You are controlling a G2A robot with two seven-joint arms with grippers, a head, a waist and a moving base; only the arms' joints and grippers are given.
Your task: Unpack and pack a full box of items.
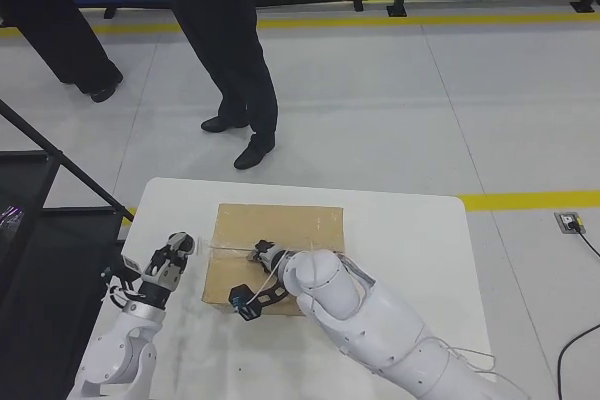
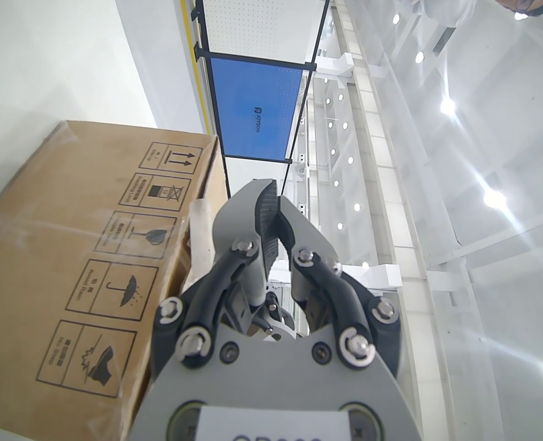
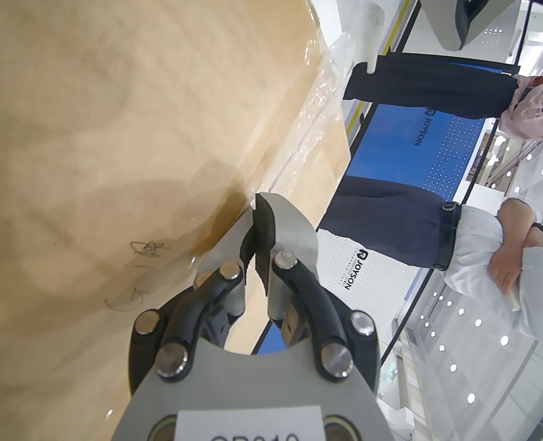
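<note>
The right gripper (image 3: 263, 213), clenched pad to pad, sits over the top of the closed cardboard box (image 1: 300, 225), at the strip of clear tape (image 3: 305, 139) along its seam. The left gripper (image 2: 277, 206), likewise clenched, stands just beside the box's left side, which bears printed handling symbols (image 2: 129, 236). The box rests on the white table (image 1: 410, 260), left of its middle and near the far edge.

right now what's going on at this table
A two-armed robot is working at a closed cardboard box on the white table. Its right pincer, shut, is at the box top by the clear tape along the seam. The left pincer, also shut, is beside the box's side with the printed symbols. The box is not opened yet.
</note>
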